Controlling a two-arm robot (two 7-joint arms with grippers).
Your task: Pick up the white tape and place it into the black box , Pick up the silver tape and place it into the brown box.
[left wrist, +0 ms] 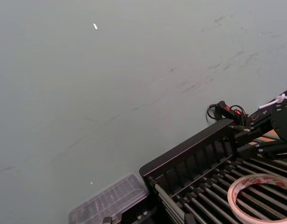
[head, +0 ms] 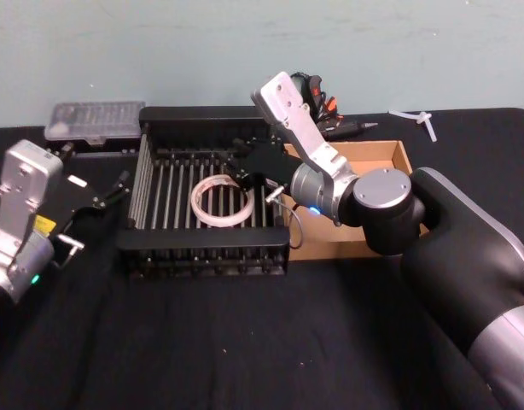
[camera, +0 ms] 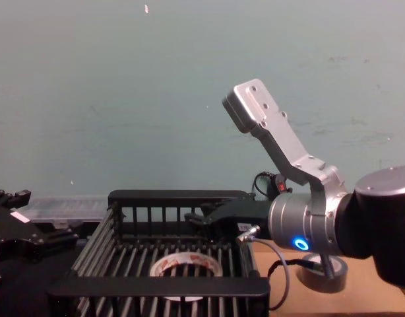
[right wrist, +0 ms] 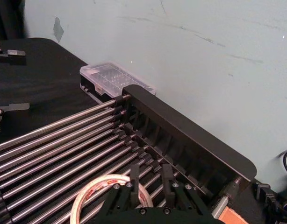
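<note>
White with red printing around its inner ring, the white tape (head: 222, 202) lies flat on the barred floor of the black box (head: 202, 255). The right gripper (head: 256, 165) hangs just above it, fingers slightly apart. The left gripper (head: 108, 196) waits open beside the box.

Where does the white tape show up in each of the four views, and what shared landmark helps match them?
Head view: white tape lies flat on the bars of the black box, mid-frame.
Left wrist view: part of the roll at the frame's lower right corner.
Right wrist view: roll at the bottom edge, partly behind the right gripper.
Chest view: roll low in the centre.
Shared landmark: the box's barred floor.
</note>
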